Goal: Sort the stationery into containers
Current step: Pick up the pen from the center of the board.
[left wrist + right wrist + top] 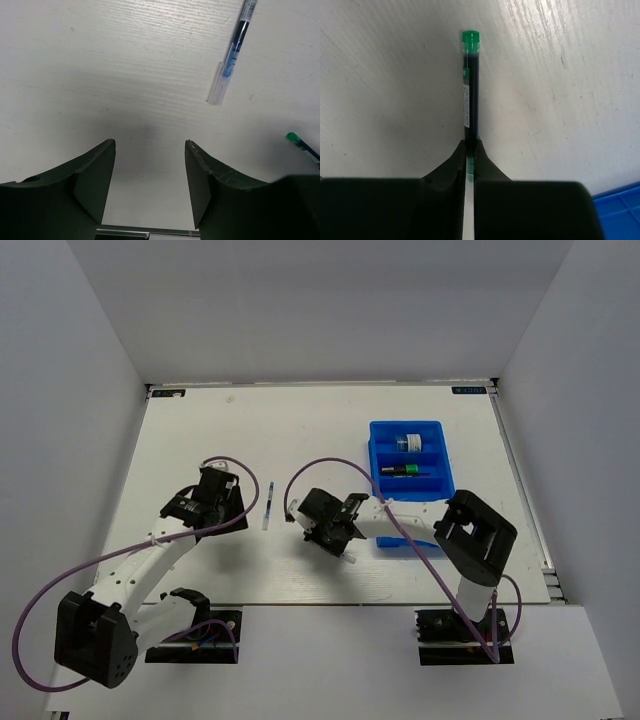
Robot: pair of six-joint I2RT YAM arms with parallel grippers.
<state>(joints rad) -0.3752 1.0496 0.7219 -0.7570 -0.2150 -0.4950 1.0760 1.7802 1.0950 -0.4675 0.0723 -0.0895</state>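
Observation:
My right gripper (470, 147) is shut on a black marker with a green cap (470, 95); the marker sticks out ahead of the jaws, just above the white table. In the top view this gripper (312, 525) sits left of the blue tray (441, 455). The tray holds a blue-white little box (407, 442) and another green-capped marker (405, 470). My left gripper (150, 142) is open and empty over bare table. A thin whitish pen (232, 55) lies ahead of it to the right, also seen in the top view (268, 505) right of the left gripper (222, 502).
The held marker's green cap (295, 138) shows at the right edge of the left wrist view. A corner of the blue tray (620, 210) is at the lower right of the right wrist view. The right arm covers the tray's near end.

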